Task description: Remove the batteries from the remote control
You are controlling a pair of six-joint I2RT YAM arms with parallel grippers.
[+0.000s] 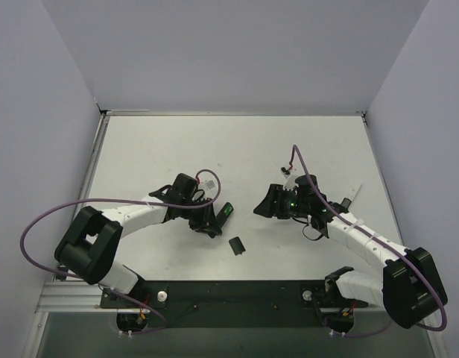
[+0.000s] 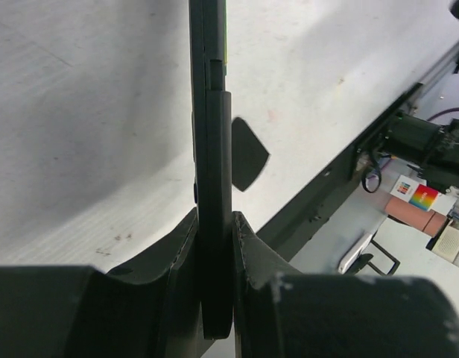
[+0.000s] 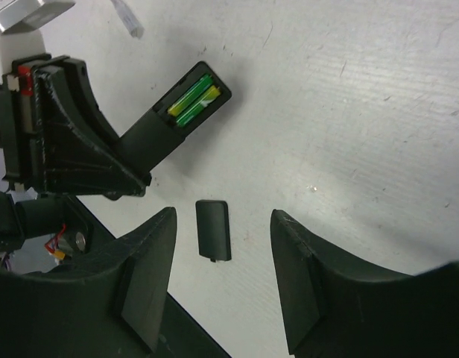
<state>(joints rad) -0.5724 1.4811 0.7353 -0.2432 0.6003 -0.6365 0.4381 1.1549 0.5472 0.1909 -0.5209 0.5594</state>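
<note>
The black remote control [image 3: 156, 133] is held up off the table, its open slot showing two green batteries [image 3: 192, 101] side by side. My left gripper [image 2: 214, 216] is shut on the remote's [image 2: 211, 112] lower end, and a green sliver of the batteries [image 2: 224, 45] shows at its far end. From above, the left gripper [image 1: 213, 224] sits left of centre with the remote [image 1: 224, 214] sticking out to the right. My right gripper [image 3: 223, 216] is open and holds nothing. It hovers [image 1: 263, 207] to the right of the remote.
A small black cover piece [image 3: 214, 230] lies flat on the table between the two grippers, nearer the front edge, also seen from above [image 1: 236, 245] and past the remote [image 2: 248, 153]. A white stick [image 1: 351, 198] lies at the right. The black base rail [image 1: 229, 294] runs along the near edge.
</note>
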